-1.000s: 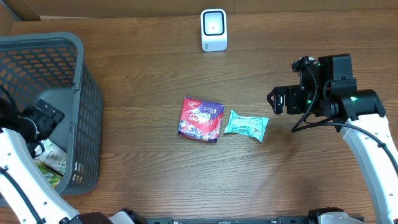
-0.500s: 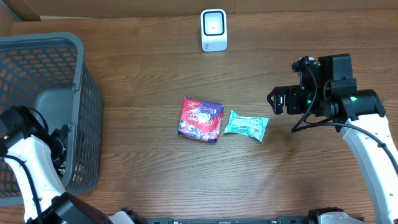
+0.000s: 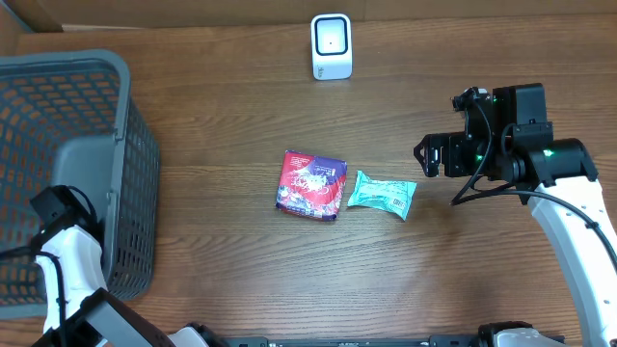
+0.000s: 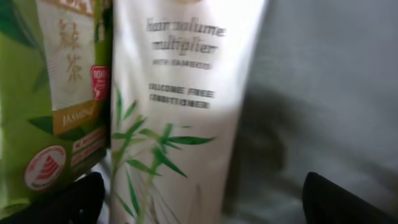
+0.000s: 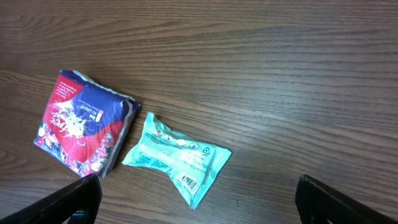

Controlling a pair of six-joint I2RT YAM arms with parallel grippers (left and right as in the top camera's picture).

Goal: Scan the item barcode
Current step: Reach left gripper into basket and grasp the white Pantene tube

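White tube (image 4: pixel 186 112) now close under left gripper (image 4: pixel 211 202), newly lowered into basket (image 3: pixel 58 64), jaws spread, nothing pinched; probably next pick for scanning. Right gripper (image 5: pixel 199 202) spread, unmoved.

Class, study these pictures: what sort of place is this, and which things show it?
Probably a mock shop checkout: a white barcode scanner on the wooden table, a grey shopping basket holding packaged goods, and a teal packet and a red-and-purple packet lying loose.

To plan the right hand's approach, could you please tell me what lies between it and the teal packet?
Nothing: the overhead view shows only bare wooden table between the right hand and the teal packet.
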